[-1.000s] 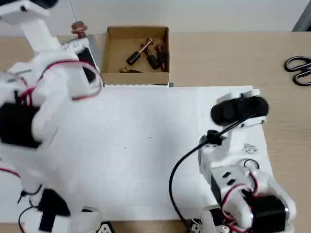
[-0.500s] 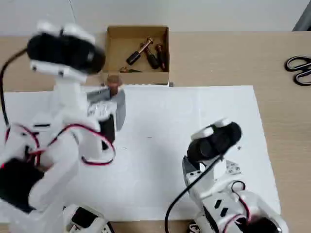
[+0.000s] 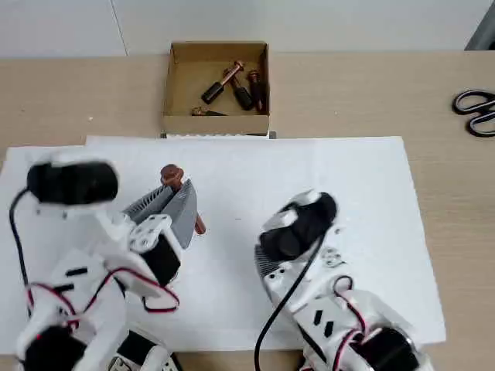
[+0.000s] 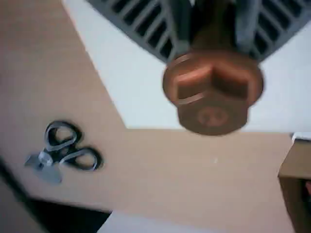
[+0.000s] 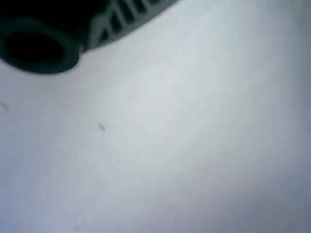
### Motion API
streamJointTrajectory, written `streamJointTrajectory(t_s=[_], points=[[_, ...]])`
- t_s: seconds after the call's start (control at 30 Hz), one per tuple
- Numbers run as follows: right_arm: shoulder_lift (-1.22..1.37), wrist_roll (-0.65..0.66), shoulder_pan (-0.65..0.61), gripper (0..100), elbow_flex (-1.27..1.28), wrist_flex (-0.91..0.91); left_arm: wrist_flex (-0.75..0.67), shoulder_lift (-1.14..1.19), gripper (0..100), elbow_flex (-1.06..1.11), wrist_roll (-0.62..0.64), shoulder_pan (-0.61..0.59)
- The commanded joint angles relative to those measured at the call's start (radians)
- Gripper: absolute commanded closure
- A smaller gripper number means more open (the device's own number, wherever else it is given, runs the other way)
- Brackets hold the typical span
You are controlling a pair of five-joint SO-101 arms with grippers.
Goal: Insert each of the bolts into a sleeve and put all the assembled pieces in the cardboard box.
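Nearest, the left claw (image 3: 172, 193) is clamped on a copper bolt (image 3: 172, 175) with a smooth hexagonal head, held above the white paper sheet (image 3: 309, 178). At the right claw (image 3: 268, 267) sits a black sleeve (image 5: 36, 48) with a round open end (open or closed, I cannot tell). Farther off, the cardboard box (image 3: 216, 124) holds assembled pieces (image 3: 232, 85). Metal scissors (image 3: 476, 110) lie on the wooden counter (image 3: 348, 93).
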Motion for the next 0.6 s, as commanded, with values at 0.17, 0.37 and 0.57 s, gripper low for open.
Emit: streamJointTrajectory(t_s=[0.17, 0.37, 0.57], points=[[-0.008, 0.014, -0.139, 99.6, 0.086, -0.150, -0.170, -0.278, 99, 0.278, 0.011, 0.012], [-0.007, 0.017, -0.202, 99.6, 0.109, -0.200, -0.164, -0.374, 99, 0.348, 0.012, 0.015], [-0.007, 0.123, -0.202, 99.6, 0.173, -0.308, -0.167, -0.434, 99, 0.430, 0.046, 0.017]])
